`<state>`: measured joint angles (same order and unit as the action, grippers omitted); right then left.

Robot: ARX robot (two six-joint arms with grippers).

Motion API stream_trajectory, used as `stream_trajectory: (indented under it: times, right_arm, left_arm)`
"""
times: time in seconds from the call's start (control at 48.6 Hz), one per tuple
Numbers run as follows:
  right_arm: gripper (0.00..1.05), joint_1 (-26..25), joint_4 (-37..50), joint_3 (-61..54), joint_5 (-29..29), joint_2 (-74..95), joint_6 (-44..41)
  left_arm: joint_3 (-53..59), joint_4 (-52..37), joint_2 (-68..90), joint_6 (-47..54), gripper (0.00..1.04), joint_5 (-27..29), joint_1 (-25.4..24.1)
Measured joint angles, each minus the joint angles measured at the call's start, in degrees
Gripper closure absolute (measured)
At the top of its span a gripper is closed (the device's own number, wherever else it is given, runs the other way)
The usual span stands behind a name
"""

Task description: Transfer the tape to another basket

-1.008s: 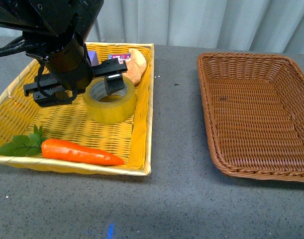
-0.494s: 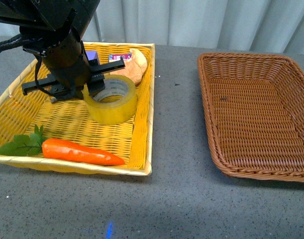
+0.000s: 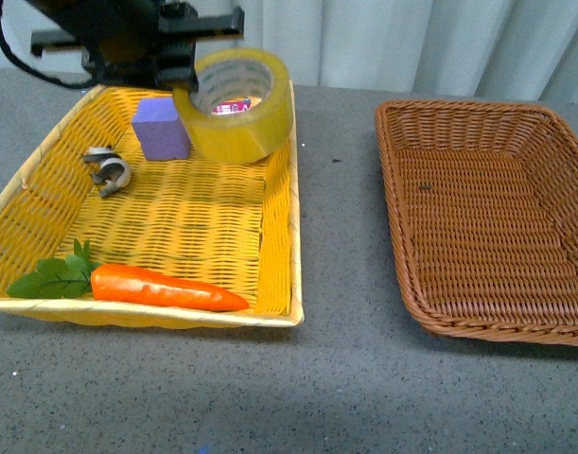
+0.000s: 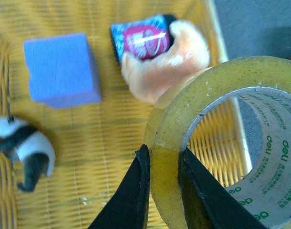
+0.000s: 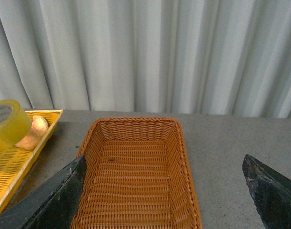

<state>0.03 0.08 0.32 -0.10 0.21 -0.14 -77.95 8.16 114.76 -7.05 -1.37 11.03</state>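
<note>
Left gripper [image 4: 163, 151]: pinching the tape; one black finger [image 4: 131, 191] on the outside of the ring wall, the other inside the core.
Tape [image 3: 246, 118]: yellow roll with a white printed core, tilted with its hole toward the front camera, held up over the far right corner of the yellow basket; well apart from the brown basket.
Yellow basket [image 3: 175, 208]: woven tray on the left of the table, below the left gripper.
Purple block [image 3: 160, 130]: on the yellow basket's floor, at the far end, just beside the tape.
Panda figure: black and white, on the floor, nearer than the block and to its left.
Pastry [image 4: 166, 62]: pale orange, in the far right corner, beside a red-and-blue packet [image 4: 145, 40].
Carrot [image 3: 166, 288]: orange with green leaves, lying along the near wall.
Brown basket [image 3: 393, 189]: dark woven tray, right of the yellow one, bare table between them.
Right gripper [image 5: 159, 195]: fingers spread wide, holding nothing, held up on the near side of the brown basket.
Table [image 3: 336, 378]: grey, speckled.
Curtain [image 5: 135, 47]: pale, pleated, behind the table.
</note>
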Motion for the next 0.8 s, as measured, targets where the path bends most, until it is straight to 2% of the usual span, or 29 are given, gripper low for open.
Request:
stream_trajectory:
  times: [0.206,0.391,0.494,0.802]
  right_arm:
    - [0.09,0.0,0.0,0.0,0.0,0.0,0.0]
    - [0.09,0.0,0.0,0.0,0.0,0.0,0.0]
    - [0.09,0.0,0.0,0.0,0.0,0.0,0.0]
    - [0.09,0.0,0.0,0.0,0.0,0.0,0.0]
  left_arm:
    - [-6.0,2.8,-0.1,12.5,0.90,-2.5,2.5]
    - [-14.5,7.0,3.7,21.4,0.91,-7.3,8.2]
    - [-15.8,8.2,4.7,24.2,0.91,-9.4,9.7]
    - [-16.0,8.4,5.1,26.8,0.91,-9.2,10.0]
